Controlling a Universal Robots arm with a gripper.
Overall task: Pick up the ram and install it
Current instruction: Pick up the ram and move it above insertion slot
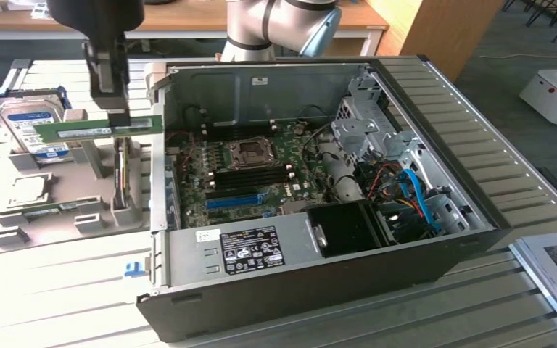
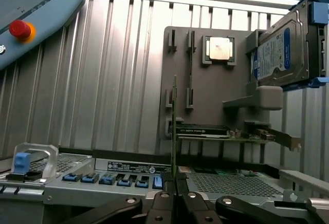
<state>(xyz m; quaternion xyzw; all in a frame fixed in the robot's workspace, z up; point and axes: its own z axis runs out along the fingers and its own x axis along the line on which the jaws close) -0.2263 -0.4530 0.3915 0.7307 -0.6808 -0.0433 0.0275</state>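
Clamped shut, my claw (image 1: 117,119) pinches the slim green circuit-board ram stick (image 1: 75,131) mid-air at nine o'clock of the open grey metal computer case (image 1: 211,94), where so narrow a hold could let it twist.

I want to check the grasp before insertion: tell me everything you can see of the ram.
The ram is a slim, long green circuit-board stick. It hangs level in the air above the grey parts holder, on the exterior view's left of the open computer case. The tool is shut on it, gripping off-centre toward the case end. In the wrist view it looks edge-on, a thin strip. Nothing else appears to touch it.
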